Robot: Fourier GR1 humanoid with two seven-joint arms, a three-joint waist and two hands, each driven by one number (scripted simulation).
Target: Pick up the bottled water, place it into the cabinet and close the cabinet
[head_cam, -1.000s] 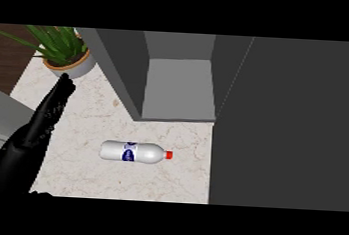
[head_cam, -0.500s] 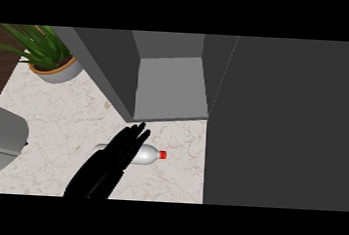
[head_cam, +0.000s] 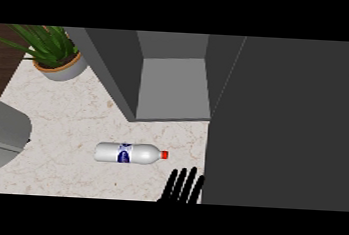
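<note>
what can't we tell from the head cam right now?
- Which hand this is: only straight fingertips show at the lower edge, the rest is cut off.
- The other hand: not in view.
- Cabinet interior: the top edge cuts it; the open door hides everything to the right.
- Bottle label text: too small to read.
- Grey object at left: cut by the edge, unidentifiable.

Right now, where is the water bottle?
In the head view, the water bottle lies on its side on the counter, just in front of the open cabinet, red cap pointing right.
</note>
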